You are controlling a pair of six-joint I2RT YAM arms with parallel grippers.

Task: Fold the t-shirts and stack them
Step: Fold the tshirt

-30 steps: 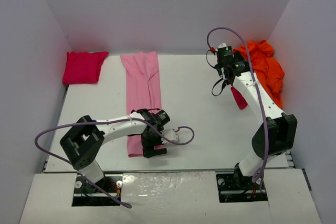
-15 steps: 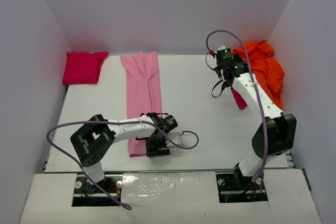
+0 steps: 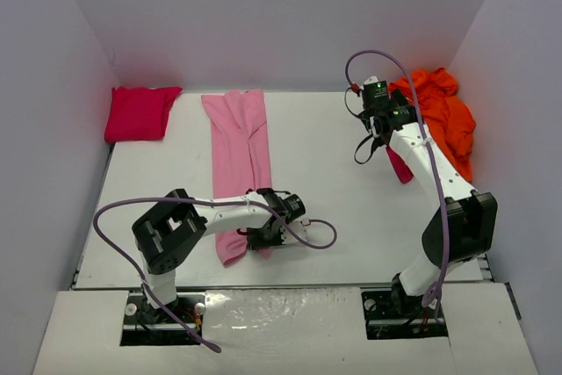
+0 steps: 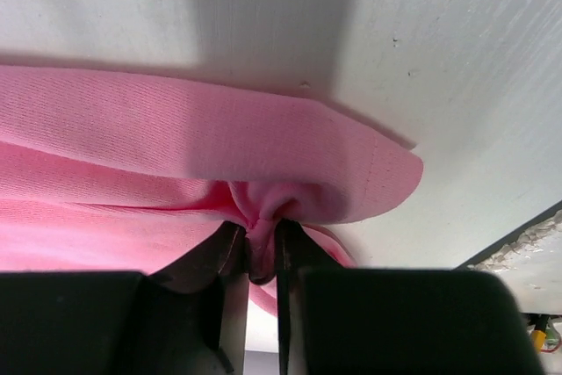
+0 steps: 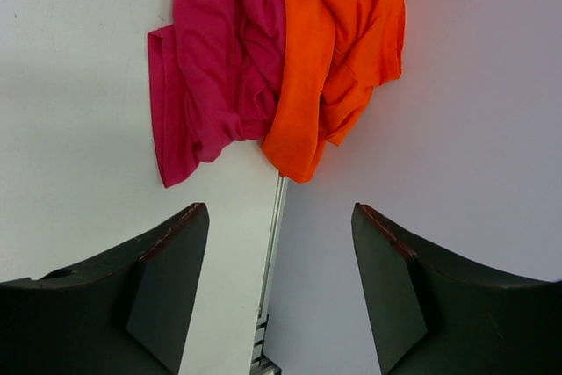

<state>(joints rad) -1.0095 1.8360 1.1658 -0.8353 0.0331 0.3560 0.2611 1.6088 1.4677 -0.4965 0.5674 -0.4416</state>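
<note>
Left gripper [image 3: 260, 237] nips near hem of long light pink cotton t-shirt [image 3: 237, 142], folded to a strip on white table [image 3: 342, 191]; open tabletop rightward. Left wrist: jaws clamp a bunched pink fold. Right wrist: right gripper [image 5: 281, 243] agape, empty, above crumpled dark crimson t-shirt [image 5: 211, 68] and bright orange t-shirt [image 5: 338, 41] at table's edge.

place: robot lab | evidence: enclosed white table [image 3: 325, 173] (two bolted arms [image 3: 435, 169])

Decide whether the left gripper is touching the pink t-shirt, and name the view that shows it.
Touching. The left wrist view shows the left gripper shut on the pink t-shirt, a bunched fold of cloth pinched between its fingers.
</note>
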